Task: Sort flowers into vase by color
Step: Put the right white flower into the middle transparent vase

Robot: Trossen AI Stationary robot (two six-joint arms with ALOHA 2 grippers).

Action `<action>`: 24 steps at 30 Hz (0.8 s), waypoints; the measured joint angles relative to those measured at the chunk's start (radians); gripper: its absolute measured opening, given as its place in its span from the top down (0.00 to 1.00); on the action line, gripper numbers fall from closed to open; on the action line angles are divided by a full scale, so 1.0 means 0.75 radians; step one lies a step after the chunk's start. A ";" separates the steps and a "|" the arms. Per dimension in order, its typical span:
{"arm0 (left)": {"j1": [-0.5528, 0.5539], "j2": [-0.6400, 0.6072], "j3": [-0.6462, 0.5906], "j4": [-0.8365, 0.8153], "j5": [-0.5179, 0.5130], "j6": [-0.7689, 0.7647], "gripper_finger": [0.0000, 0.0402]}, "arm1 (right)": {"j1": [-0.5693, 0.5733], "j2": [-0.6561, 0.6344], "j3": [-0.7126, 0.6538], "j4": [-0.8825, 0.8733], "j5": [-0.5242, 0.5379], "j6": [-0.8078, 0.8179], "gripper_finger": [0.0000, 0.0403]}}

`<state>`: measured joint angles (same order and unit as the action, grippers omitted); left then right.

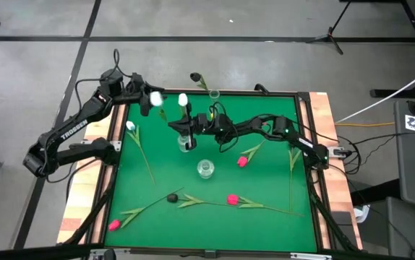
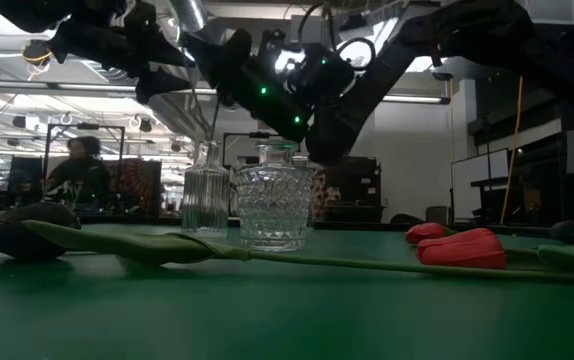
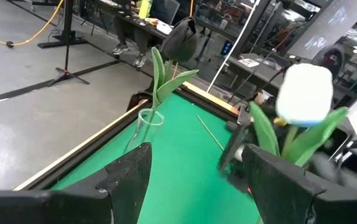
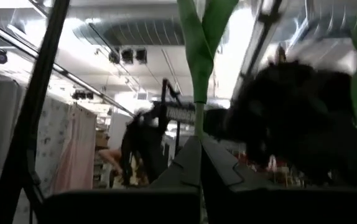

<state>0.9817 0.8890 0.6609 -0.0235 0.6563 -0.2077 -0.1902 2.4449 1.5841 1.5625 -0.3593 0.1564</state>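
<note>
My right gripper [image 1: 188, 124] reaches in from the table's right and is shut on a white tulip [image 1: 183, 100], above a ribbed glass vase [image 1: 186, 144] [image 2: 207, 190]. My left gripper [image 1: 147, 102] hovers open near the far-left corner. The held white tulip's head [image 1: 155, 97] [image 3: 303, 93] stands close beside one of its fingers [image 3: 278, 186], and its stem drops behind that finger. A black tulip [image 1: 195, 76] [image 3: 180, 38] stands in a thin vase [image 1: 212, 94] at the far edge. A cut-glass vase [image 1: 205, 168] [image 2: 275, 200] stands mid-table. My right gripper pinches the white tulip's green stem [image 4: 197, 121] between its two fingers, coming tilted upward from the table's right, across the stem. The tulip is lifted and upright, head above the fingers. The gripper hides its lower end. My left gripper: I cannot tell whether it touches the tulip beside it.
Loose tulips lie on the green mat: a white one [image 1: 130, 126] at the left, pink-red ones [image 1: 242, 161] [image 1: 232, 198] [image 1: 113, 224], a black one [image 1: 171, 197] [image 2: 27, 232] and a stem [image 1: 292, 162] at the right. A wooden rim [image 1: 305, 97] frames the mat.
</note>
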 joint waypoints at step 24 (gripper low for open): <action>0.000 0.000 0.000 -0.004 -0.010 -0.006 0.38 | -0.003 0.009 0.001 -0.068 -0.046 -0.009 0.93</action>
<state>0.9816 0.8890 0.6609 -0.0261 0.6491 -0.2119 -0.1925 2.4516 1.5852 1.5113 -0.3935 0.1493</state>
